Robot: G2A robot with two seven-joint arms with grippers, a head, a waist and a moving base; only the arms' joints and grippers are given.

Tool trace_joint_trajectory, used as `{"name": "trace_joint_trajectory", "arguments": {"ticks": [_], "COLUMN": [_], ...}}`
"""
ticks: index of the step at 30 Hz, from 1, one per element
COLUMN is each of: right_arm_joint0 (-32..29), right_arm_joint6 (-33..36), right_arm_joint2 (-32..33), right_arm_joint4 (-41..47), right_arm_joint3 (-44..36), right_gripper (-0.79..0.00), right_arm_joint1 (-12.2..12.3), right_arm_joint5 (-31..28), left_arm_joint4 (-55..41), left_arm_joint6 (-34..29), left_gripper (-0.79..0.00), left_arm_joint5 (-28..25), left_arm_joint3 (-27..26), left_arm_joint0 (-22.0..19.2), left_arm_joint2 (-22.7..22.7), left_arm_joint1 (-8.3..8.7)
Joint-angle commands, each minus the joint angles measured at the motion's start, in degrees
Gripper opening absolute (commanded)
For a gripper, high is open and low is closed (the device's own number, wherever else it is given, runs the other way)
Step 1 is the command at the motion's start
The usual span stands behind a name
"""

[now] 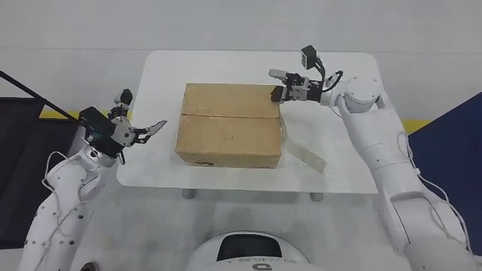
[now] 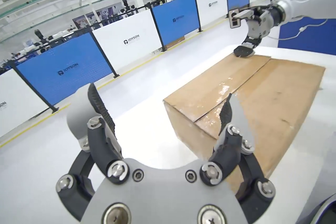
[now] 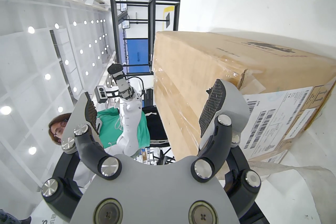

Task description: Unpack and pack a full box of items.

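Note:
A closed brown cardboard box [image 1: 230, 124] lies in the middle of the white table [image 1: 339, 75], its two top flaps meeting along a seam. My right gripper [image 1: 277, 90] is open at the box's far right top corner. In the right wrist view the right gripper [image 3: 153, 96] has one pad by the corner of the box [image 3: 189, 70] and the other in free air. My left gripper [image 1: 151, 130] hangs open near the table's left edge, a short gap from the box. The left wrist view has the left gripper [image 2: 161, 99] open before the box [image 2: 262, 93], with the right gripper [image 2: 245, 50] beyond.
A peeled strip of tape [image 1: 305, 154] trails from the box's right end across the table toward the front; it also lies below the labelled end face as a crumpled tape strip [image 3: 288, 170]. Bare table surrounds the box on the other sides.

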Motion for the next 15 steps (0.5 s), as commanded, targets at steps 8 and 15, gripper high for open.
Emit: {"name": "trace_joint_trajectory", "arguments": {"ticks": [8,15], "right_arm_joint0": [-4.01,-9.12], "right_arm_joint6": [-0.19,-0.3], "right_arm_joint2": [2.92,8.36], "right_arm_joint4": [0.56,2.03], "right_arm_joint3": [-5.87,-10.77], "right_gripper": [0.0,0.0], "right_arm_joint1": [1.29,2.92], "right_arm_joint5": [-1.31,-3.63], "left_arm_joint4": [0.09,5.68], "left_arm_joint6": [-9.04,-11.06], "left_gripper": [0.0,0.0], "left_arm_joint5": [3.37,7.58], "left_arm_joint3": [6.26,10.07], "left_arm_joint0": [-11.86,-15.54], "left_arm_joint2": [11.21,15.37], "left_arm_joint1": [-1.57,-2.22]}}
